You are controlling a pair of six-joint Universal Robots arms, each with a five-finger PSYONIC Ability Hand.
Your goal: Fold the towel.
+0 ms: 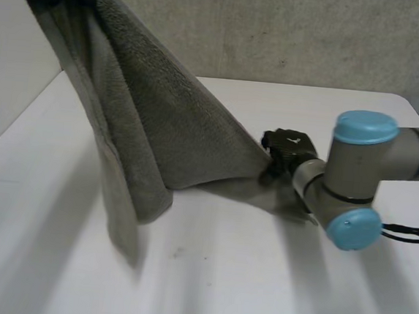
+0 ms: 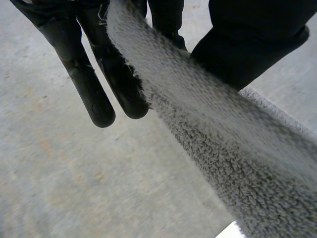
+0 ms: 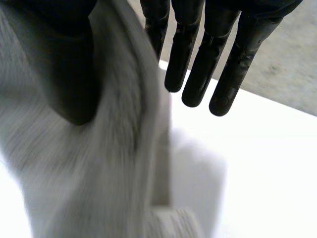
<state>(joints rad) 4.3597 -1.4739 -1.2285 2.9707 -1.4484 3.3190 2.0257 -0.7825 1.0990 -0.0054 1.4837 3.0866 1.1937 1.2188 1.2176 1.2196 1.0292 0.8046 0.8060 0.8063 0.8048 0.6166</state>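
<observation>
A grey terry towel [image 1: 148, 107] hangs stretched from high at the left down to the table's middle. My left hand [image 2: 84, 74] pinches its upper edge [image 2: 237, 163] between straight fingers and thumb, high above the floor. At the towel's lower corner, just above the table, is my right hand [image 1: 290, 146]. There the cloth [image 3: 99, 163] passes between the thumb and the fingers [image 3: 198, 64]. The thumb lies against the cloth, while the fingers are straight with their tips clear of it. A folded part of the towel droops to the table at the front left.
The white table [image 1: 221, 275] ends at the far edge against mottled grey concrete [image 1: 316, 34]. My right arm [image 1: 354, 177] comes in from the right over the table, elbow low.
</observation>
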